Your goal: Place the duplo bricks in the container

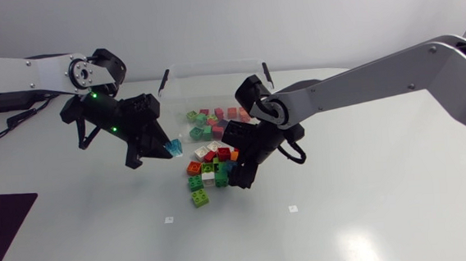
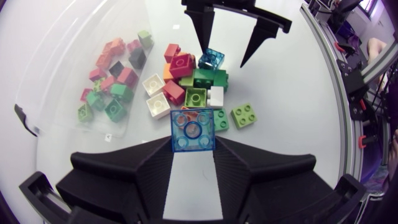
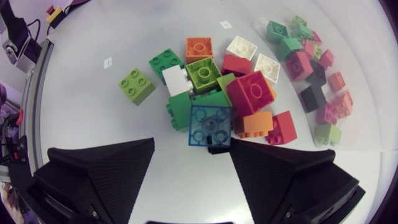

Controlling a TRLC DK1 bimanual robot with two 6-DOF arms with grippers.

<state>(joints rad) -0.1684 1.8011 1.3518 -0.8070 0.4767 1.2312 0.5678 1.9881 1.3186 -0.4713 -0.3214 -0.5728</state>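
A loose pile of duplo bricks (image 1: 209, 167) in green, red, orange and white lies on the white table, in front of the clear container (image 1: 212, 68). Several bricks (image 1: 214, 119) lie inside the container. My left gripper (image 1: 167, 150) hangs left of the pile, shut on a translucent blue brick (image 2: 193, 130) held above the table. My right gripper (image 3: 193, 149) stands open over the pile's right side, with a second translucent blue brick (image 3: 209, 124) just ahead of its spread fingers, touching neither. The left wrist view shows that gripper (image 2: 225, 55) above that brick (image 2: 211, 59).
A single light green brick (image 3: 137, 85) lies apart from the pile. A dark mat (image 1: 1, 229) covers the table's front left corner. Two small white markers (image 1: 168, 220) sit on the table in front of the pile.
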